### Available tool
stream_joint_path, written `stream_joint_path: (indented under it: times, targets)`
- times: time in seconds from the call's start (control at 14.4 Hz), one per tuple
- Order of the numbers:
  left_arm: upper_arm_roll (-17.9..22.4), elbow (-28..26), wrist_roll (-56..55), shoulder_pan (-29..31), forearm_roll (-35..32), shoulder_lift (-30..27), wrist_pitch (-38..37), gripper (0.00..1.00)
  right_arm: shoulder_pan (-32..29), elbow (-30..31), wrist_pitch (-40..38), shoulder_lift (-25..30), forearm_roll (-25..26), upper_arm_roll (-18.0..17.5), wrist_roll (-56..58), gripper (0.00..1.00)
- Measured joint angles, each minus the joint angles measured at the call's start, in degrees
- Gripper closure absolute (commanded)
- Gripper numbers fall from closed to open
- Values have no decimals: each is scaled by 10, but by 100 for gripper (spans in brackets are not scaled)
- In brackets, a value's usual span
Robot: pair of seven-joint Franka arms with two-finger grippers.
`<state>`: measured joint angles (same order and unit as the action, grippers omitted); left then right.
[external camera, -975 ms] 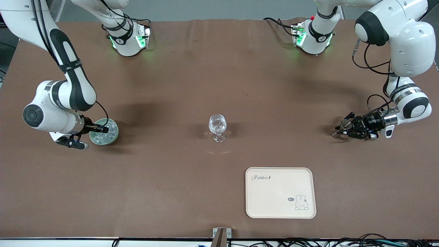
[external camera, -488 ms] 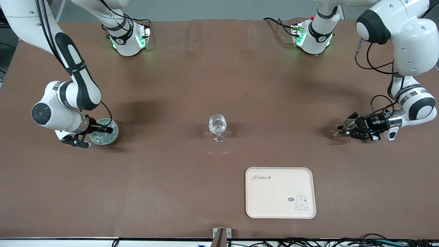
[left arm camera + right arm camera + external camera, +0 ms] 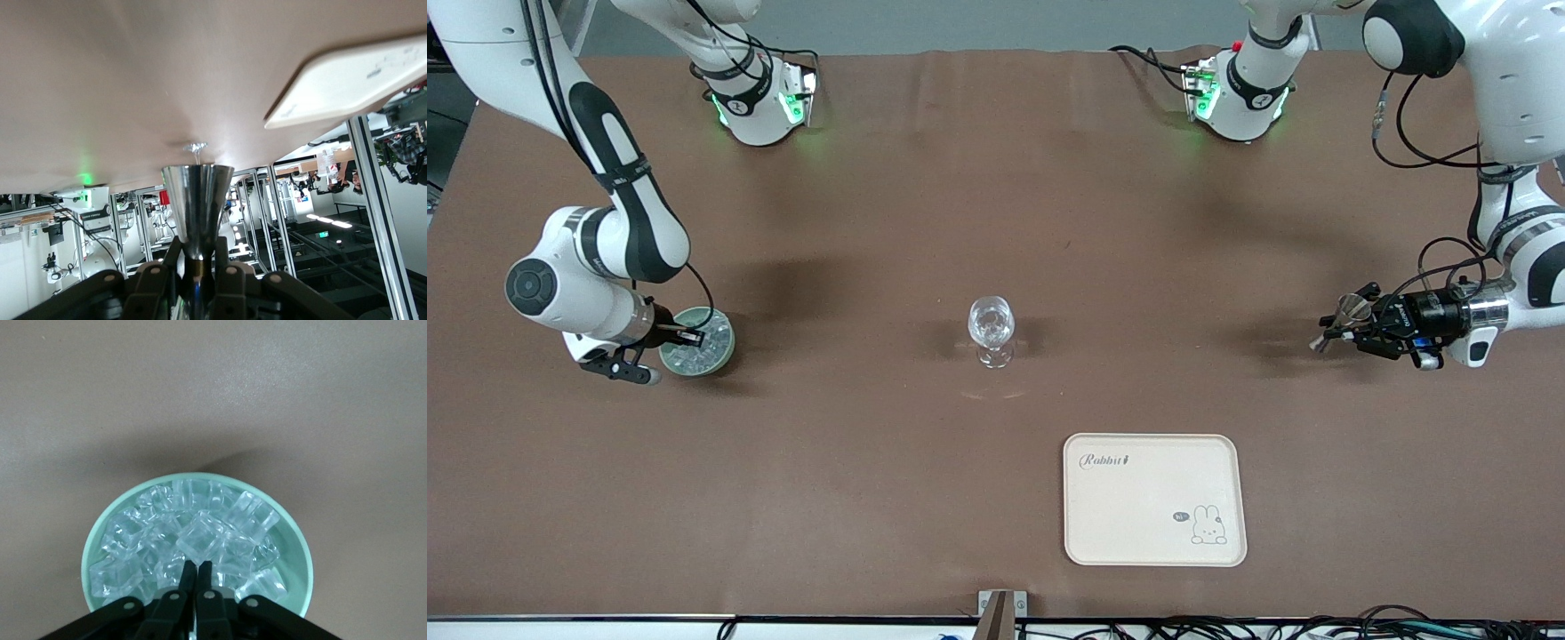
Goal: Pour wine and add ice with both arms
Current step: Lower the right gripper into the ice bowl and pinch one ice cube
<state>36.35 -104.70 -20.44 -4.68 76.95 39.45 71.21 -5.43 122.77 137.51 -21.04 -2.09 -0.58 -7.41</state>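
Resting in the green bowl [image 3: 697, 353] at the right arm's end of the counter [image 3: 871, 222], the ice [image 3: 193, 547] lies directly under the right gripper [image 3: 197, 568], jaws together at a cube, while the left gripper [image 3: 193, 267] rises, jaws clamped on a metal funnel [image 3: 197, 207].

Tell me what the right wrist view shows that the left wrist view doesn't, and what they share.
Only the right wrist view: the ice heaped in the green bowl, with the right tool shut at a cube on top. Only the left wrist view: the left tool shut on a shiny metal cup, the stemmed glass and a corner of the cream tray. Both: the brown tabletop.
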Motion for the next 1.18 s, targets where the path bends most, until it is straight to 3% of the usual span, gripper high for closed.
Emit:
stream_joint_path:
  times: [0.14, 0.35, 0.42, 0.56, 0.91, 1.18]
  targets:
    - [-2, 2, -29, -13, -1, -21, 0, 100, 0, -3, -12, 0, 0, -1, 0, 99]
    - [-11, 14, -66, -26, -18, -47, 1, 100, 0, -45, -102, -1, 0, -3, 0, 99]
    - [-20, 18, -77, -26, -27, -57, 6, 100, 1, -65, -130, 0, 0, -4, 0, 93]
    - [-41, 21, -98, -26, -46, -77, 24, 100, 1, -85, -156, 0, -2, -4, -1, 32]
    - [-85, 19, -144, -26, -71, -115, 61, 100, 8, -65, -164, 0, -67, -6, -21, 33]
    - [-87, 14, -145, -26, -71, -116, 66, 100, 14, -54, -161, -1, -71, -7, -35, 38]
